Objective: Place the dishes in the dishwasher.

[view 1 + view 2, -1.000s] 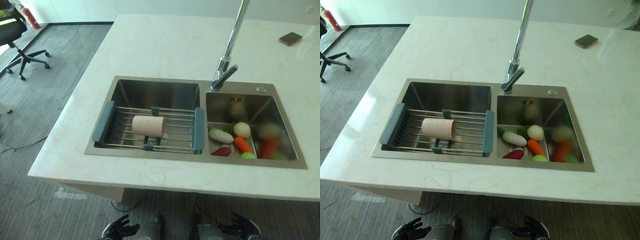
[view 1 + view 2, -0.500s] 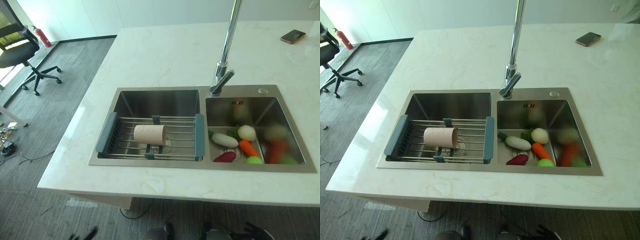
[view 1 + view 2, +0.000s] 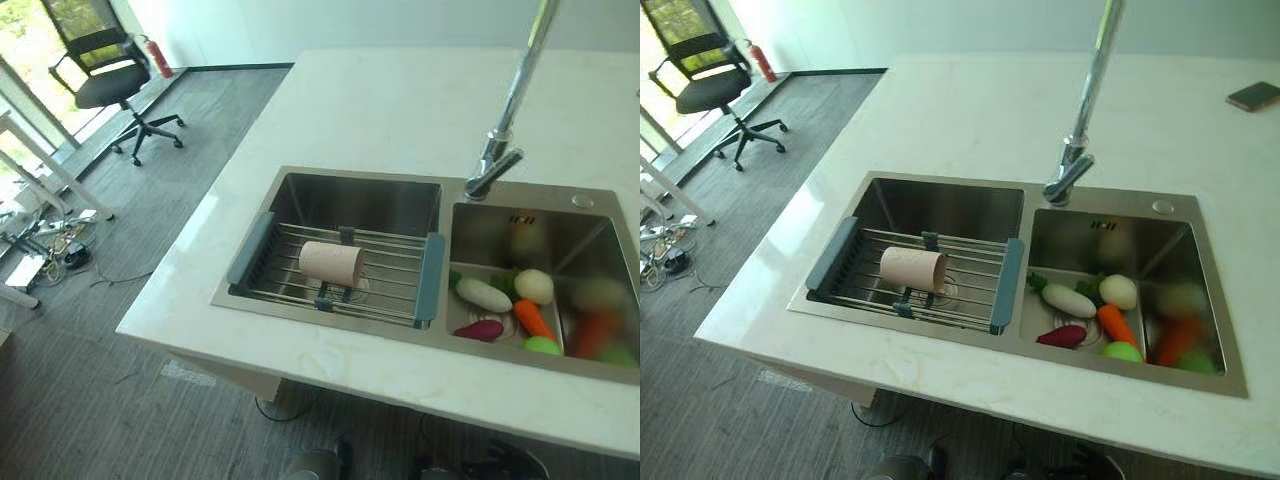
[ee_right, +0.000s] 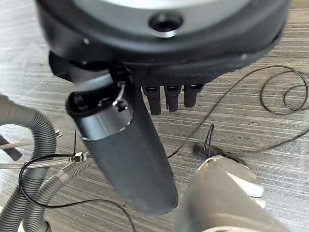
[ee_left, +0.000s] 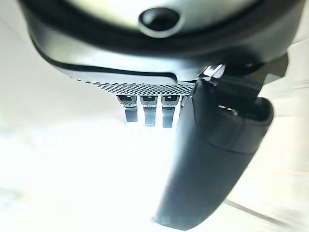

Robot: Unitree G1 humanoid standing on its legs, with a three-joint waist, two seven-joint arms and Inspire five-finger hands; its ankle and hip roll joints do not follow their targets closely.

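Head views: a pale marble table (image 3: 370, 110) fills the centre and right of the frame, with a steel double sink (image 3: 940, 200) set into it. Across the left basin sits a wire rack (image 3: 390, 262) with grey-blue end pieces; a beige cup (image 3: 331, 263) lies on its side on the rack, at frame centre, its mouth turned to the right. A tall chrome tap (image 3: 1080, 140) rises from the ridge between the basins toward the upper right. The right basin holds toy vegetables: a white radish (image 3: 1068, 299), a carrot (image 3: 1116, 325), a purple piece (image 3: 1063, 336), a pale round piece (image 3: 1118, 291) and a green piece (image 3: 1123, 352); further blurred orange and green shapes lie at the basin's right end, not identifiable. A phone (image 3: 1254, 96) lies on the table at the upper right edge. An office chair (image 3: 105, 80) and a red extinguisher (image 3: 158, 57) stand on the grey carpet (image 3: 90, 330) at upper left.

Left wrist view: the left hand (image 5: 207, 159) with straight, relaxed fingers (image 5: 147, 110), grasping nothing, against a bright blank surface.

Right wrist view: the right hand (image 4: 130, 154), likewise released and empty, above the floor; grey corrugated hoses (image 4: 29, 145) lie at lower left.
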